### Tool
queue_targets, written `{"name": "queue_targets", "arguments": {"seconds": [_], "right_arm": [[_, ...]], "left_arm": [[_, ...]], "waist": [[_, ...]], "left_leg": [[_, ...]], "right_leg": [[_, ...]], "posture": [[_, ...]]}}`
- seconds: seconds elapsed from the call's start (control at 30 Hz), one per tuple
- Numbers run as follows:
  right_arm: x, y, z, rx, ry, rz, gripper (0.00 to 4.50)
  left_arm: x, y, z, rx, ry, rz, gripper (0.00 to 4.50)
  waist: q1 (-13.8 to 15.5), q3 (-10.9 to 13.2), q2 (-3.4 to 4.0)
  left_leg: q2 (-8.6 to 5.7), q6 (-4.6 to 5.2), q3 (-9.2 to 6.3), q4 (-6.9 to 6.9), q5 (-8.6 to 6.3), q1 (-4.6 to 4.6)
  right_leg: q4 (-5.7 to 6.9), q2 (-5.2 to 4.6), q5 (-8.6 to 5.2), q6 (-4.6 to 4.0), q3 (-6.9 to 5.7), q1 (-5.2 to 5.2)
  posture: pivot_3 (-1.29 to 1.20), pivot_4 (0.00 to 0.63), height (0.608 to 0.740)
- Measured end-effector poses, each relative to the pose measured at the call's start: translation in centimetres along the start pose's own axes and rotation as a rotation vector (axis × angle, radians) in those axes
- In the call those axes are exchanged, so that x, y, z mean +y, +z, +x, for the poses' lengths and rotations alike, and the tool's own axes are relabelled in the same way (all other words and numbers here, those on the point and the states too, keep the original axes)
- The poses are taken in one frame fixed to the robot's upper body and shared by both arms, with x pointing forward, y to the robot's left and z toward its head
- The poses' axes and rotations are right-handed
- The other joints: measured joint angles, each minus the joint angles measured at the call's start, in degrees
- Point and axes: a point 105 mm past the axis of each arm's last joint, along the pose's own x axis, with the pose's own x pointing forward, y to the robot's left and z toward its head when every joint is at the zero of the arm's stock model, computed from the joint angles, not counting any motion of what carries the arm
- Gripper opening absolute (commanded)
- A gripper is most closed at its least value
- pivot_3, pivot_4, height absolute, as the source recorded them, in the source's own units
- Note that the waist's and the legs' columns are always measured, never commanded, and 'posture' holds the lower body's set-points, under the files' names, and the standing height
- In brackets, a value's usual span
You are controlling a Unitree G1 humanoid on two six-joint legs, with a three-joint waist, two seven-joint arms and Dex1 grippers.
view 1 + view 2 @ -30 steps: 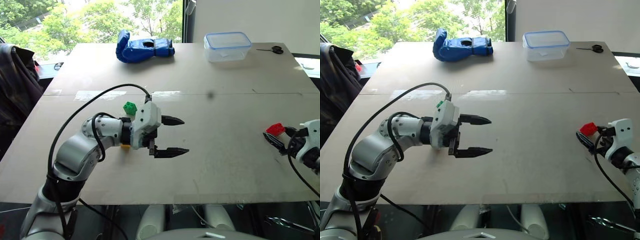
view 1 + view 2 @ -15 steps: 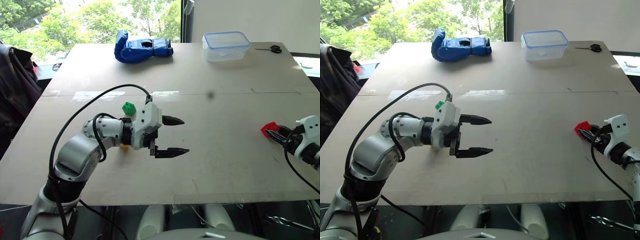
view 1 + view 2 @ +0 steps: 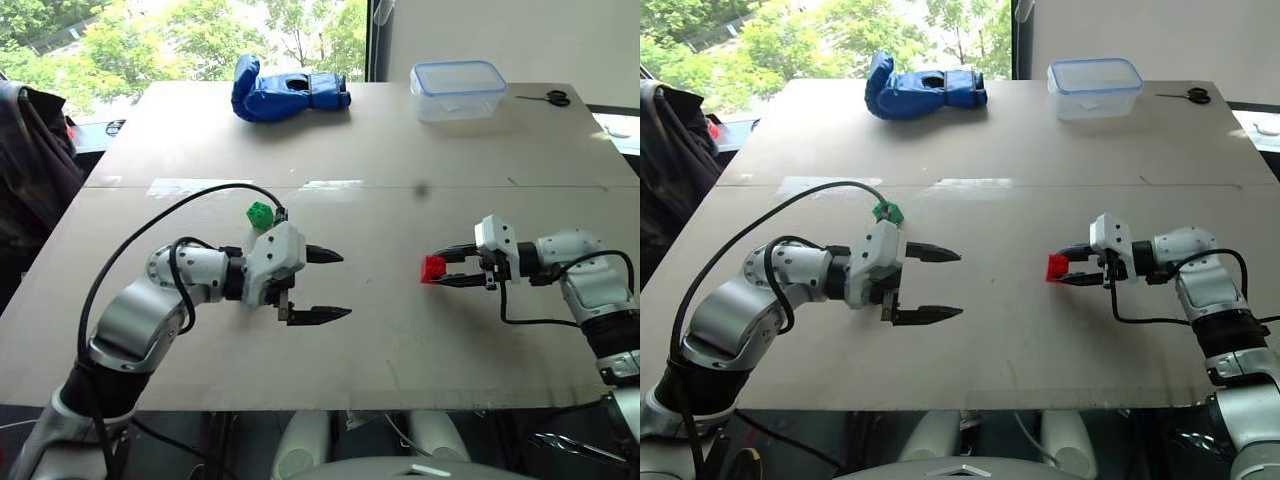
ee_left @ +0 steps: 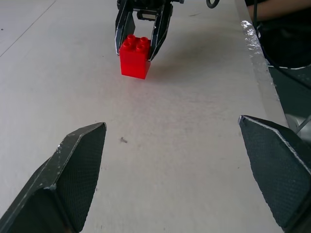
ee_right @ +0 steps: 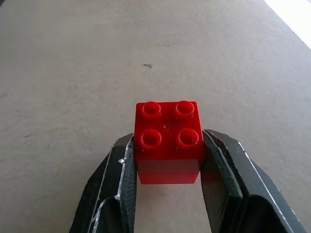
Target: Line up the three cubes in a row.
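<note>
Gripping the red cube (image 3: 433,268), the right pincer (image 3: 441,267) is closed on two opposite side faces of the block, with one finger (image 5: 114,187) on each side, as seen in the right wrist view. The red cube is held upright with its four studs facing up; being a cube, it presents no long axis, and its side faces are squared to the fingers. It is located right of the table's (image 3: 400,150) centre, at or just above the table surface; contact with the surface cannot be determined. The right pincer is directed toward the robot's left, roughly level and slightly downward. The left pincer (image 3: 325,285) is open, with its two fingers spread wide, and nothing is held between them; it is directed toward the robot's right, facing the red cube across a bare stretch of table. The green cube (image 3: 260,214) is seated on the table just beyond the left wrist, studs up. The yellow cube cannot be identified. At the far edge of the table, a blue glove (image 3: 285,92), a clear lidded box (image 3: 456,90) and a pair of scissors (image 3: 547,98) are located.
</note>
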Motion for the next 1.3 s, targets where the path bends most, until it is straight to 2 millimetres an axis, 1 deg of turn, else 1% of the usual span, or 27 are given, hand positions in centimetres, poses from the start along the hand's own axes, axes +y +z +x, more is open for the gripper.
{"name": "queue_targets", "arguments": {"seconds": [0.13,0.23,0.27,0.3,0.43,0.53,0.63,0.7,0.73,0.77,0.8,0.83,0.9,0.93,0.97,1.03,1.07,1.1,1.13,1.17,1.2,1.27,1.3], "right_arm": [[-0.7,-0.9,-0.2,0.032,0.048,-0.024,1.32],[-1.2,-1.1,-0.1,0.024,0.05,-0.016,1.32],[-1.5,-1.2,0.0,0.023,0.045,-0.014,2.33],[-1.7,-1.3,0.0,0.031,0.042,-0.018,2.61],[-1.5,-2.1,0.1,0.049,0.05,0.004,4.41],[-1.6,-1.9,-0.1,0.044,0.045,-0.005,4.47],[-1.4,-1.0,-1.4,0.023,0.016,-0.038,4.47],[-1.0,-0.3,-2.3,-0.011,-0.006,-0.03,4.47],[-0.3,0.5,-3.0,-0.059,-0.022,-0.005,4.47],[0.0,0.9,-3.3,-0.086,-0.031,0.011,4.47],[0.4,1.8,-3.5,-0.147,-0.063,0.034,4.47],[0.7,2.5,-3.5,-0.184,-0.078,0.045,4.47],[1.1,4.7,-3.0,-0.279,-0.112,0.05,4.47],[1.2,5.3,-2.8,-0.296,-0.126,0.047,4.47],[1.7,6.2,-2.2,-0.33,-0.143,0.036,4.47],[2.3,6.5,-1.6,-0.351,-0.168,0.05,4.47],[2.4,6.5,-1.5,-0.355,-0.173,0.055,4.47],[2.5,6.3,-1.0,-0.366,-0.193,0.082,4.47],[2.5,6.5,-0.7,-0.378,-0.203,0.089,4.47],[2.4,6.9,-0.2,-0.394,-0.21,0.09,4.47],[2.5,7.3,0.1,-0.4,-0.205,0.079,4.47],[2.5,7.7,0.3,-0.4,-0.208,0.061,4.47],[2.5,7.8,0.3,-0.395,-0.214,0.051,4.47]], "left_arm": [[-0.4,0.0,-0.3,0.003,0.017,0.006,4.5],[-0.4,-0.1,-0.3,0.003,0.029,0.002,4.5],[-0.5,0.0,-0.3,-0.001,0.029,0.003,4.5],[-0.6,0.1,-0.3,-0.003,0.026,0.007,4.5],[-0.6,0.2,-0.5,-0.004,0.032,0.009,4.5],[-0.3,0.5,-0.7,-0.018,0.059,0.003,4.5],[0.0,1.7,-1.0,-0.123,0.137,-0.021,4.5],[0.0,1.7,-1.6,-0.162,0.203,-0.045,4.5],[0.1,1.1,-2.3,-0.186,0.281,-0.074,4.5],[0.2,0.6,-2.7,-0.189,0.329,-0.096,4.5],[0.5,-0.1,-3.5,-0.206,0.423,-0.123,4.5],[0.8,-0.6,-4.0,-0.207,0.492,-0.137,4.5],[1.8,-1.5,-5.8,-0.213,0.692,-0.136,4.5],[1.8,-1.8,-6.3,-0.21,0.742,-0.144,4.5],[1.4,-2.6,-7.2,-0.193,0.822,-0.164,4.5],[0.5,-4.5,-7.6,-0.122,0.867,-0.212,4.5],[0.4,-4.9,-7.7,-0.104,0.878,-0.219,4.5],[1.0,-5.7,-8.2,-0.063,0.926,-0.226,4.5],[2.0,-5.8,-8.8,-0.051,0.967,-0.217,4.5],[3.9,-5.6,-9.6,-0.043,1.03,-0.205,4.5],[4.8,-5.3,-10.0,-0.039,1.058,-0.192,4.5],[5.9,-4.9,-10.1,-0.018,1.06,-0.176,4.5],[6.5,-5.1,-10.0,0.023,1.036,-0.171,4.5]], "waist": [[-0.2,0.0,0.01],[-0.2,0.0,0.0],[-0.3,0.0,0.0],[-0.3,0.0,0.0],[-0.2,0.1,0.04],[-0.2,0.1,0.08],[0.0,0.1,0.1],[0.0,0.1,0.11],[0.0,0.1,0.12],[-0.1,0.1,0.12],[-0.1,0.1,0.14],[-0.1,0.1,0.13],[0.0,0.1,0.13],[0.1,0.1,0.13],[0.0,0.1,0.12],[0.1,0.1,0.1],[0.2,0.1,0.09],[0.8,0.1,0.09],[1.2,0.1,0.09],[1.7,0.1,0.09],[1.6,0.1,0.08],[1.4,0.1,0.07],[1.3,0.1,0.08]], "left_leg": [[0.0,-0.01,0.05,0.01,0.0,0.08],[0.01,-0.02,0.05,0.01,0.01,0.12],[0.01,-0.03,0.06,0.01,0.02,0.14],[0.01,-0.04,0.07,0.01,0.02,0.14],[0.01,-0.04,0.04,0.01,0.02,0.08],[0.0,-0.04,0.06,0.01,0.02,0.05],[0.0,-0.04,0.0,0.01,0.02,-0.02],[0.01,-0.05,-0.04,-0.01,0.02,-0.05],[0.02,-0.05,-0.07,-0.05,0.01,-0.12],[0.03,-0.06,-0.07,-0.05,0.01,-0.13],[0.04,-0.06,-0.11,-0.05,0.02,-0.27],[0.05,-0.06,-0.12,-0.01,0.02,-0.28],[0.03,-0.02,-0.14,0.0,0.0,-0.24],[0.0,0.0,-0.16,-0.01,-0.01,-0.23],[0.0,0.03,-0.14,-0.01,-0.03,-0.17],[-0.02,0.04,-0.15,-0.01,-0.04,-0.16],[-0.03,0.04,-0.15,-0.01,-0.03,-0.17],[-0.08,0.05,-0.21,0.0,-0.02,-0.18],[-0.08,0.01,-0.26,0.04,0.01,-0.19],[-0.1,-0.05,-0.3,0.07,0.07,-0.19],[-0.09,-0.06,-0.29,0.1,0.07,-0.19],[-0.08,-0.06,-0.18,0.1,0.06,-0.11],[-0.09,-0.06,-0.16,0.09,0.07,-0.1]], "right_leg": [[0.11,0.0,0.0,0.0,0.06,0.0],[0.16,0.01,0.01,-0.01,0.07,0.0],[0.17,0.01,0.01,-0.02,0.08,0.0],[0.18,0.01,0.01,-0.02,0.09,0.0],[0.15,0.0,0.01,-0.02,0.07,-0.03],[0.14,-0.04,0.01,-0.02,0.08,-0.05],[0.1,-0.12,0.01,-0.01,0.08,-0.06],[0.09,-0.17,0.01,-0.01,0.12,-0.1],[0.08,-0.37,0.01,-0.01,0.15,-0.18],[0.1,-0.41,0.01,-0.02,0.15,-0.19],[0.12,-0.42,0.01,-0.02,0.15,-0.33],[0.2,-0.4,0.01,-0.02,0.14,-0.36],[0.27,-0.4,0.04,-0.06,0.12,-0.33],[0.26,-0.4,0.06,-0.08,0.1,-0.32],[0.28,-0.42,0.06,-0.08,0.13,-0.27],[0.26,-0.4,0.06,-0.08,0.11,-0.25],[0.27,-0.34,0.06,-0.08,0.1,-0.25],[0.29,-0.15,0.06,-0.08,0.04,-0.24],[0.33,-0.1,0.06,-0.08,-0.04,-0.24],[0.36,-0.02,0.06,-0.09,-0.19,-0.23],[0.36,0.01,0.08,-0.1,-0.2,-0.23],[0.35,0.01,0.08,-0.1,-0.08,-0.18],[0.35,0.01,0.09,-0.1,-0.07,-0.19]], "posture": [[0.0,0.15,0.74],[0.0,0.15,0.74],[0.0,0.15,0.74],[0.0,0.15,0.74],[0.0,0.15,0.74],[0.0,0.15,0.74],[0.0,0.15,0.74],[0.0,0.15,0.74],[0.0,0.15,0.74],[0.0,0.15,0.74],[0.0,0.15,0.74],[0.0,0.15,0.74],[0.0,0.15,0.74],[0.0,0.15,0.74],[0.0,0.15,0.74],[0.0,0.15,0.74],[0.0,0.15,0.74],[0.0,0.15,0.74],[0.0,0.15,0.74],[0.0,0.15,0.74],[0.0,0.15,0.74],[0.0,0.15,0.74],[0.0,0.15,0.74]]}}
